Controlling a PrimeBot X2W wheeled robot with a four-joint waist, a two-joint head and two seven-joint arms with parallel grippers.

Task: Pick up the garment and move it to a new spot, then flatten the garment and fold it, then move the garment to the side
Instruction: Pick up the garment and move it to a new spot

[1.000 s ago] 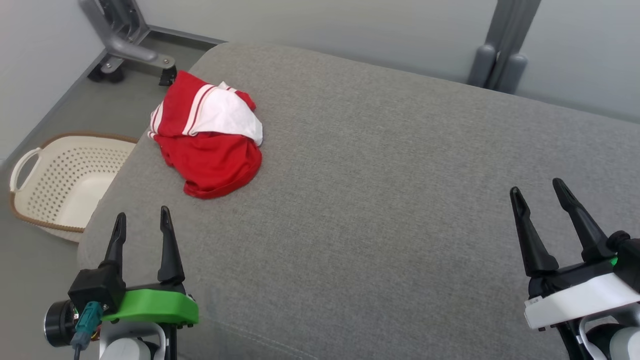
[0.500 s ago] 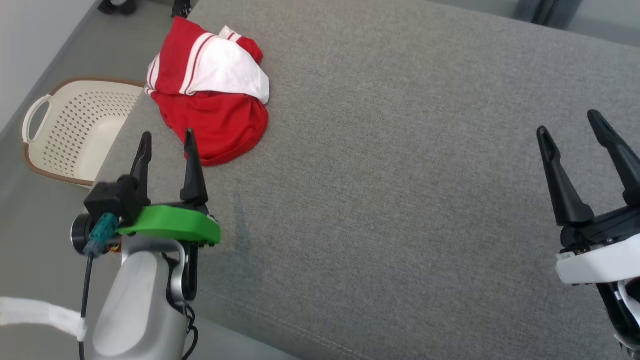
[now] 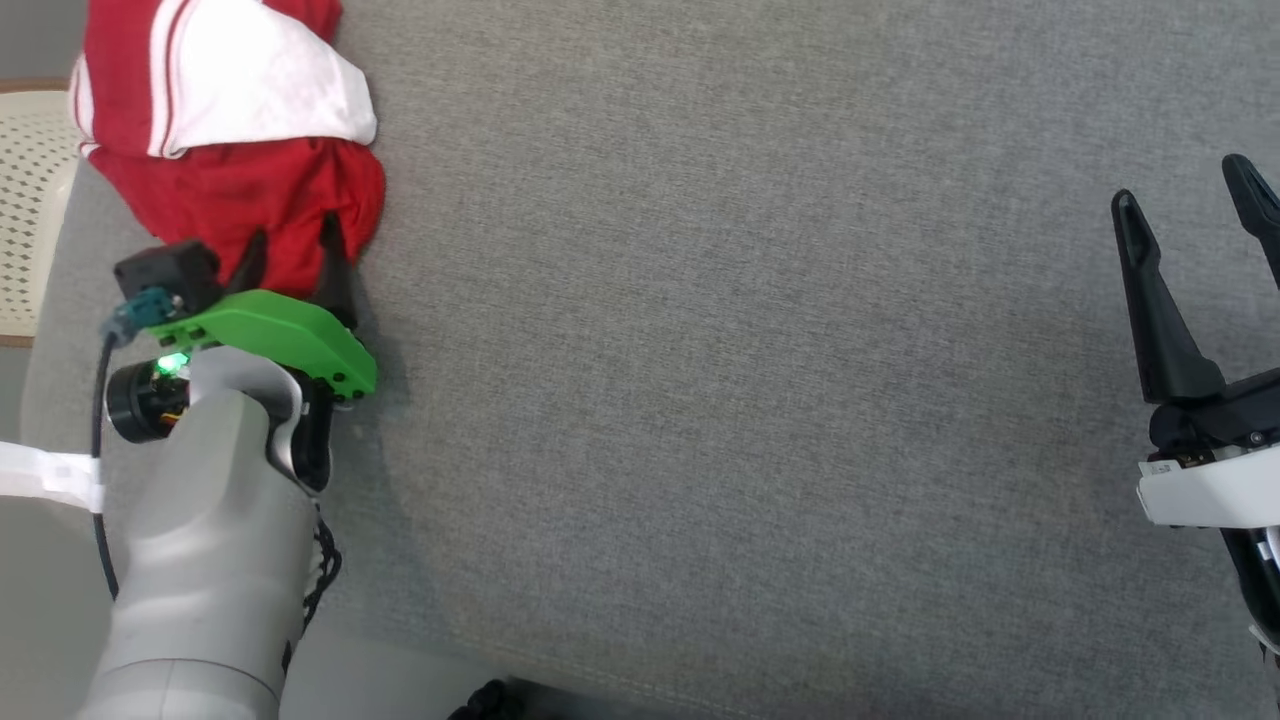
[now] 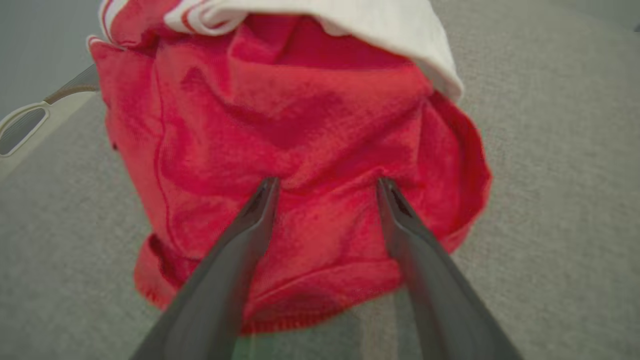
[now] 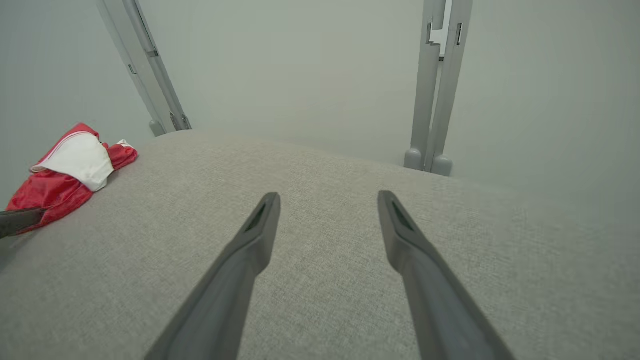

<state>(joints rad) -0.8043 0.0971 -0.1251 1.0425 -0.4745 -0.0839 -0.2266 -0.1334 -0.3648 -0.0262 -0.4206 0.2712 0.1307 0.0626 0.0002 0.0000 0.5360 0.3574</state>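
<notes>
A broad grey fabric cushion [image 3: 700,400] runs from the near edge of the head view to its far edge, its weave plain and even. Past the cushion's left border, at 9 o'clock, sits the rim of a cream perforated basket [image 3: 25,200] with a brown trim. In the right wrist view, 2 grey metal stands [image 5: 435,100] rise behind the far edge of the cushion against a pale wall [image 5: 300,75].

The left gripper [image 3: 292,235] is at 9 o'clock in the head view, on a grey forearm [image 3: 200,560] that comes up from 7 o'clock. Its 2 dark fingers [image 4: 260,205] are spread wide, and their tips press into the near red folds of the garment [image 3: 230,190] with nothing pinched between them. The right gripper [image 3: 1182,182] hangs at 3 o'clock above bare cushion, fingers equally wide apart and empty, well apart from the cloth.

The garment lies bunched at 10 o'clock, near the cushion's left border: red at the near side, with a white panel and red-and-white stripes on top at the far side.

1 second ago the left gripper was well short of the garment, down at 7 o'clock with bare cushion between them; now its tips are on the cloth. The head camera has dipped, so the whole scene sits higher in its view. The heap keeps the same shape, and both grippers are as wide as before.
</notes>
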